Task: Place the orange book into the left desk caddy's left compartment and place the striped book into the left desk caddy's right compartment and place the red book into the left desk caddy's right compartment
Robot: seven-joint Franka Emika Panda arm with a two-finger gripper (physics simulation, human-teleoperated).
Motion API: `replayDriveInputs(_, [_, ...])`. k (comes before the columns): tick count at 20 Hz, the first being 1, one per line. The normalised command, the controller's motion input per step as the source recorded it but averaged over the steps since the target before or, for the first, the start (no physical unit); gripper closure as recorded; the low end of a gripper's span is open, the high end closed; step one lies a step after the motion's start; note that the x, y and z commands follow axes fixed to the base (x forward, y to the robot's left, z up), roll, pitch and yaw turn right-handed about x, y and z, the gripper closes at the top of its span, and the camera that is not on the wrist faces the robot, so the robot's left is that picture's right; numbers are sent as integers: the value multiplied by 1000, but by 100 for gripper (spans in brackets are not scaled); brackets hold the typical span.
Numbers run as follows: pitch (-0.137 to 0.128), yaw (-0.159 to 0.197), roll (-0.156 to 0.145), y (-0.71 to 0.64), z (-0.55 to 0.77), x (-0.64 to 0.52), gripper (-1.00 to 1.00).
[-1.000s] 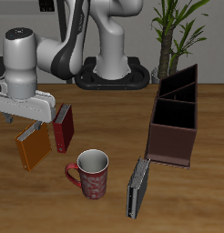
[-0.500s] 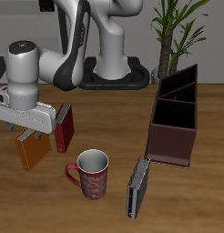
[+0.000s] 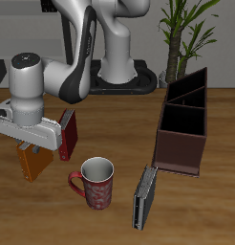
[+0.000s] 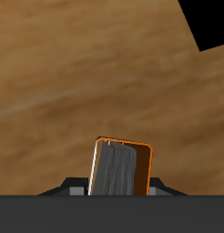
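Although all three books are still waiting outside it, the desk caddy (image 3: 182, 127) is standing with every section showing nothing inside, so none of the three placements is counting as done yet. Its left compartment (image 3: 189, 91), the end with the taller slanted walls, is lying at the caddy's far end from the table's front edge.

Well apart from the caddy, across the table, the gripper (image 3: 33, 148) is hanging low over the orange book (image 3: 34, 159), which is standing upright on the wood. In the wrist view the book's pale page edges (image 4: 120, 167) are sitting between the finger bases, but the fingertips themselves are hidden, so whether the jaws are pressing on the cover or only straddling it I cannot tell. By my reading, the first pickup is just getting under way.

The red book (image 3: 67, 135) is standing just beside the orange one, on the side toward the caddy, untouched. The striped book (image 3: 143, 197) is standing much nearer the caddy, just off its low front end. A red-patterned mug (image 3: 95, 181) is sitting between those two books.
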Motion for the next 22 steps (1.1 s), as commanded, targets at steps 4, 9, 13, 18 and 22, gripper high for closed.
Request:
replayDriveInputs(4, [-31,8,9,94,182,38,100])
replayDriveInputs(9, [-71,20,-37,-113,591,-81,100])
replayDriveInputs(13, [-149,32,-86,-4,951,-301,100])
replayDriveInputs(18, [-74,-56,-69,134,627,-309,100])
replayDriveInputs(22, [-54,-3,-42,153,492,-352,100])
